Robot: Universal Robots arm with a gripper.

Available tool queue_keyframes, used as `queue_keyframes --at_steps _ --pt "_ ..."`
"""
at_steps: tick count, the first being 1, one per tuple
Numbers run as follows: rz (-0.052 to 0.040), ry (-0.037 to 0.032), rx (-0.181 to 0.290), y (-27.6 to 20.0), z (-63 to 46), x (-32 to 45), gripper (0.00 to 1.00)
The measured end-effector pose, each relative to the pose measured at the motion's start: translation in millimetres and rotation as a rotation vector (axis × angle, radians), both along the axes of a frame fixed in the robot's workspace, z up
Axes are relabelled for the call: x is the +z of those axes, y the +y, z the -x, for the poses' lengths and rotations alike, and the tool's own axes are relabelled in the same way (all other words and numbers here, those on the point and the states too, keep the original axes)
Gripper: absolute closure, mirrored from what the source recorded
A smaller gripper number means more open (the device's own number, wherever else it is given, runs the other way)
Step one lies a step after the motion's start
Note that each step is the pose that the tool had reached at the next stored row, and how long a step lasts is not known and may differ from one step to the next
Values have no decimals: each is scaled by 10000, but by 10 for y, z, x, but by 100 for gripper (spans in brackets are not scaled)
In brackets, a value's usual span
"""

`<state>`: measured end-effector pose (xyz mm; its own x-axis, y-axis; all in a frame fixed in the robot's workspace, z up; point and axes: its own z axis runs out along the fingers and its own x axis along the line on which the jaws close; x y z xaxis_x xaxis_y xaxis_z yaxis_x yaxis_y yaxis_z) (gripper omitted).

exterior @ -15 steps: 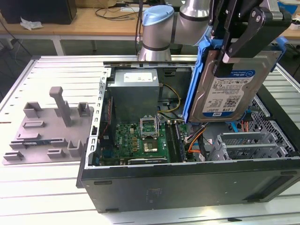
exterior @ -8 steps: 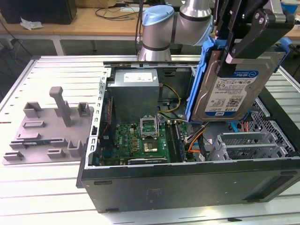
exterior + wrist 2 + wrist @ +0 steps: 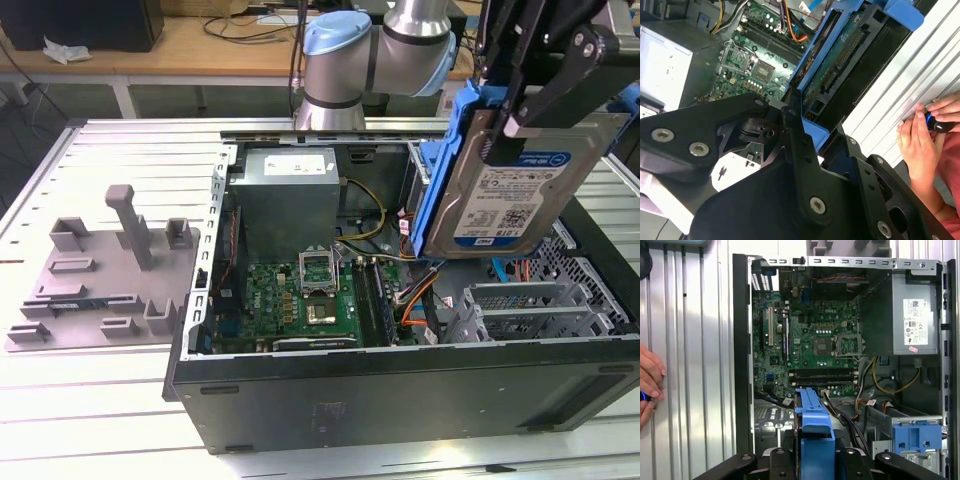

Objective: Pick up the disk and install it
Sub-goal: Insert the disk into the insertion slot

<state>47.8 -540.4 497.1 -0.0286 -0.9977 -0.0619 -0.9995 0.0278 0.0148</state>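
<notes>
Disk [image 3: 505,200] — label outward, blue rail bracket fitted — is held tilted in the air above the open computer case [image 3: 400,395], clamped at its upper edge by the gripper [image 3: 506,135]; drive cage [image 3: 530,305] lies beneath.

The slatted metal table [image 3: 90,410] bears an open computer case [image 3: 400,405] and a grey fixture plate [image 3: 95,285] beside it.

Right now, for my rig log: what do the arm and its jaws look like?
The arm has silver-grey tubular joints with light-blue end caps. The jaws are matte black, angular link plates pinned with silver screws.
</notes>
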Motion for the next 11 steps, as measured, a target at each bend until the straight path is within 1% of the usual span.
queue_keyframes --at_steps 2,5,11 --pt "-40 0 -32 -9 -48 -3 63" --pt "-69 0 -59 -19 -104 -5 63" --pt "-98 0 -98 -38 -208 -8 63"
